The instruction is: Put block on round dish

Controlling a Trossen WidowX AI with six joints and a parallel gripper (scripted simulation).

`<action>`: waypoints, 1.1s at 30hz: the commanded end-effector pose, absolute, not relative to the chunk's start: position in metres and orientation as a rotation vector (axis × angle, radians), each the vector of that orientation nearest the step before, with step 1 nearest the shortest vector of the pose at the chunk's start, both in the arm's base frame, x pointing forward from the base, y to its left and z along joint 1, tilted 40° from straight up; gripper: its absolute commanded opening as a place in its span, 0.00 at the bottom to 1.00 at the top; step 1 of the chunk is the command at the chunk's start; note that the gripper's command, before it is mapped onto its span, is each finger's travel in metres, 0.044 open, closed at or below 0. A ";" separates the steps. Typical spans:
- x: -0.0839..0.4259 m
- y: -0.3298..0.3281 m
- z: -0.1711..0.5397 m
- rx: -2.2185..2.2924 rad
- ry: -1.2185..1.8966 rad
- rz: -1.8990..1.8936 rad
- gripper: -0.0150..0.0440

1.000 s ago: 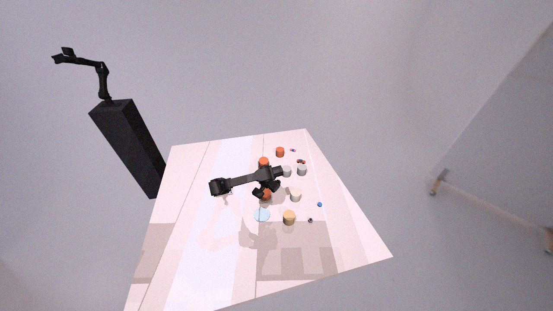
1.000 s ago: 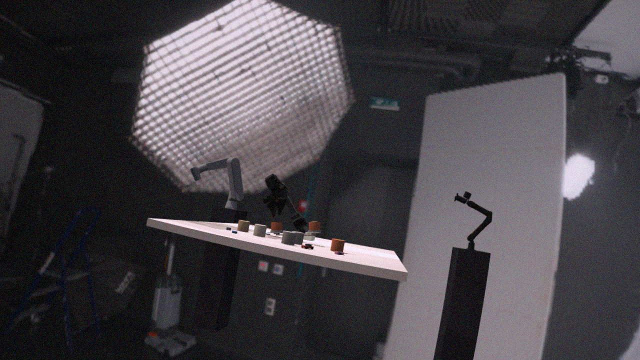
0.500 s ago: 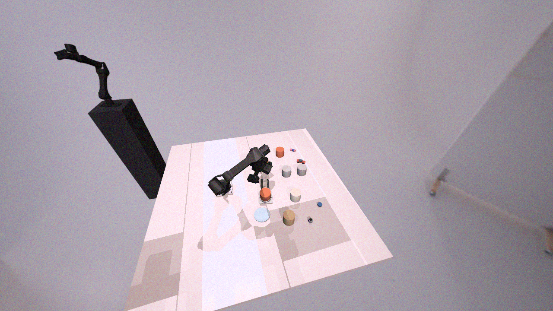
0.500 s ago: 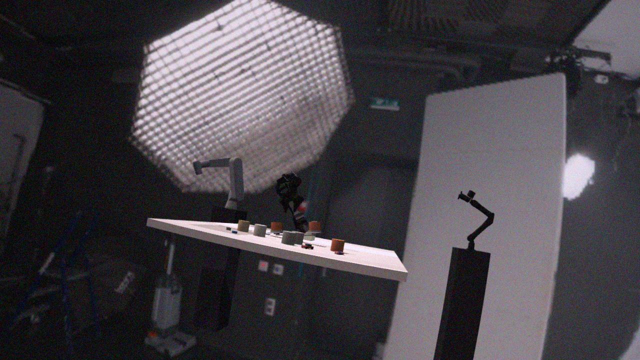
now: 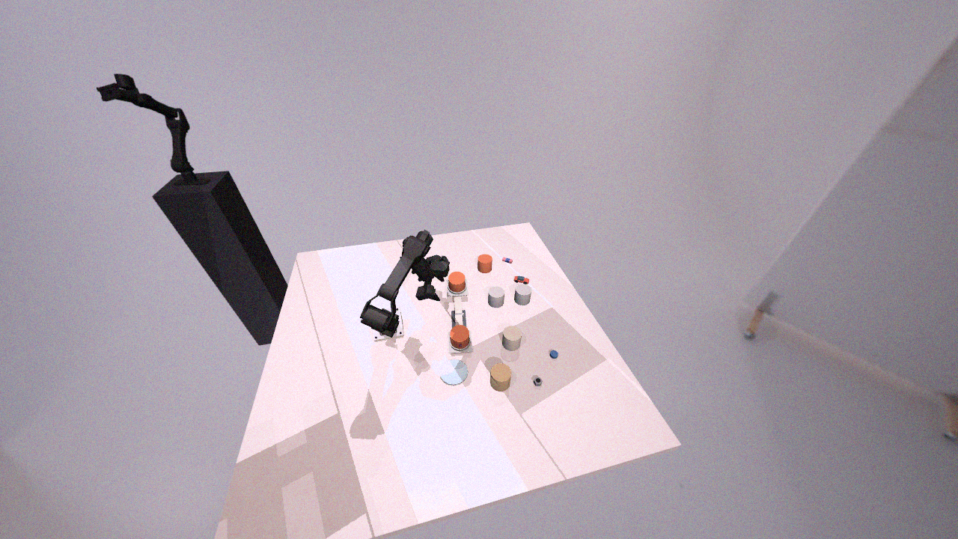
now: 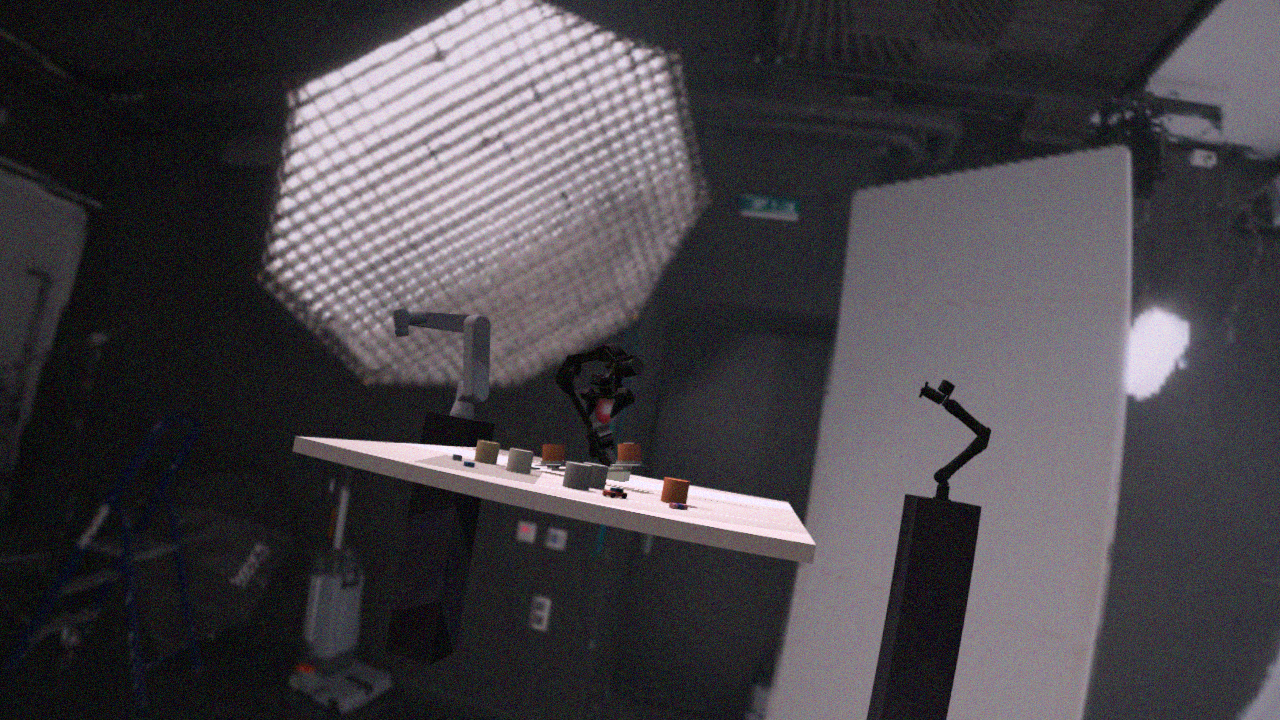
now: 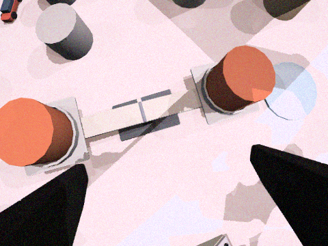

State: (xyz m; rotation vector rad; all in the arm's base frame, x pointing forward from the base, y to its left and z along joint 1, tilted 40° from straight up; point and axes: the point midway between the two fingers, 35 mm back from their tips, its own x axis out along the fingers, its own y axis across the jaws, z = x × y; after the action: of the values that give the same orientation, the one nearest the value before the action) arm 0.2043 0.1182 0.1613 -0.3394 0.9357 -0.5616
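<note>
My gripper [image 5: 440,282] [image 7: 171,162] is open and empty. It hangs above the table beside the balance, on the robot's side, its left finger near the far pan in the wrist view. One orange-red cup [image 5: 456,282] [image 6: 629,452] [image 7: 25,131] stands on the far end of the balance beam [image 5: 459,309] [image 7: 102,120]. The identical cup [image 5: 459,337] [image 6: 553,453] [image 7: 249,73] stands on the end by the dish. In the exterior view the far cup's pan looks higher. The pale blue round dish [image 5: 453,372] [image 7: 309,92] shows nothing on it. The block is not visible.
Across the balance stand a loose orange cup [image 5: 485,263] [image 6: 675,490], two grey cups [image 5: 495,296] [image 5: 522,294], a beige cup [image 5: 511,337] and a tan cup [image 5: 500,376]. A toy car [image 5: 521,279] [image 7: 9,10] and a blue item [image 5: 554,353] lie beyond.
</note>
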 end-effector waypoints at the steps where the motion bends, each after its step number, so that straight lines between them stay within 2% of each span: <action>1: 0.190 0.133 0.159 -0.439 0.852 -0.495 1.00; 9: 0.164 0.160 0.158 -0.565 0.693 -0.354 1.00; 16: 0.164 0.160 0.158 -0.572 0.692 -0.351 1.00; 33: 0.205 0.121 0.161 -1.000 1.039 -0.292 1.00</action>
State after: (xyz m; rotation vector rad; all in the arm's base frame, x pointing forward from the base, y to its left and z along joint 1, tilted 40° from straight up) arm 0.1965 0.1278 0.1599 -0.9298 0.9636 -0.3231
